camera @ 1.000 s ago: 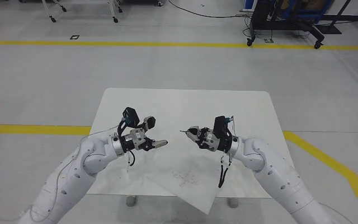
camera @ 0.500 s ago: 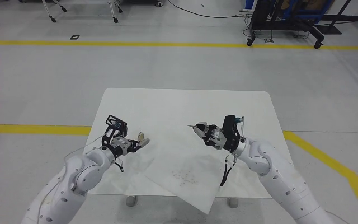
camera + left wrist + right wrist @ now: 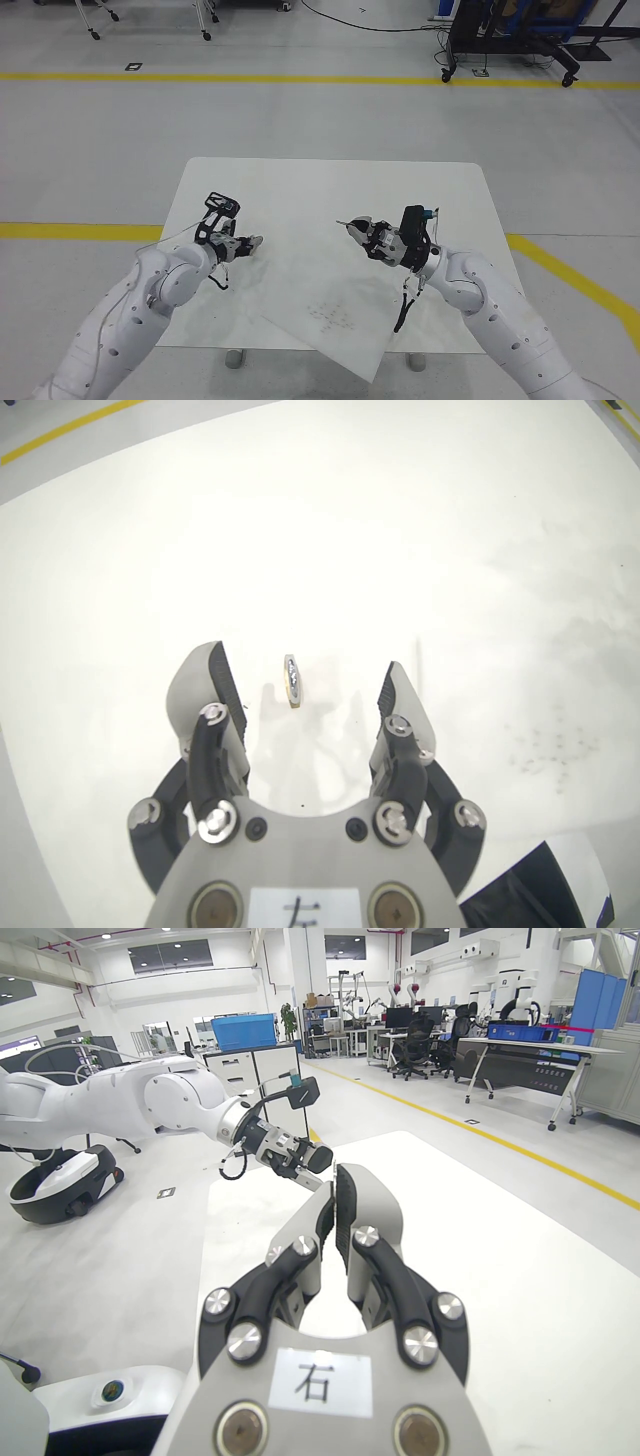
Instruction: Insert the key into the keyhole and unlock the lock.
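My left hand [image 3: 305, 660] is wide open and points down at the white tabletop [image 3: 350, 525]. Between its two fingers sits a small metal thing, silver with a yellow rim, turned so that I see only its thin edge. I think this is the lock [image 3: 292, 681]. It touches neither finger, so the hand is not holding it. I cannot tell if it stands on the tabletop or is a little above it.

My right hand [image 3: 334, 1193] is squeezed shut on the key [image 3: 344, 224]. The thin end of the key sticks out past the fingertips and points across at my left hand. I think it is held that way so the tip can go straight into the keyhole. The two hands are well apart, with bare tabletop between them.

So the key is ready, but the lock is not. I think my left hand must close on the flat sides of the lock, then lift and turn it until the keyhole faces the key. The lock is small and thin, so it may tip over or slip when the fingers close.
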Available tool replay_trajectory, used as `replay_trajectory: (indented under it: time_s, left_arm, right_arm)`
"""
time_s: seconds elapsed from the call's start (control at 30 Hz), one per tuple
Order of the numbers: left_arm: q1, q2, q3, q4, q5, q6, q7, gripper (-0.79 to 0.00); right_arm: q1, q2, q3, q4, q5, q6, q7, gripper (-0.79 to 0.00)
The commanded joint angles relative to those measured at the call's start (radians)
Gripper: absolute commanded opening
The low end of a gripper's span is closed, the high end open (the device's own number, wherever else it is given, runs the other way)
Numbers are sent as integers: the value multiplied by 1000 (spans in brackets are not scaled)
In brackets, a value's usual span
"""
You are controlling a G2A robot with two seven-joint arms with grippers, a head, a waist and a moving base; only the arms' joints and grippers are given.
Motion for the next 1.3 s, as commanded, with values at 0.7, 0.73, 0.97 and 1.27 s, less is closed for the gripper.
replay_trajectory:
  time_s: [0.7,0.73,0.97,1.27]
  left_arm:
    - [-201,-87,177,135,75,55,-268,-505]
    - [-209,-91,183,143,73,50,-279,-505]
    - [-255,-116,211,193,71,49,-299,-634]
    - [-272,-133,222,220,96,59,-325,-785]
  right_arm:
    - [0,0,0,0,0,0,0,-785]
    - [0,0,0,0,0,0,0,-785]
    - [0,0,0,0,0,0,0,-785]
    - [0,0,0,0,0,0,0,-785]
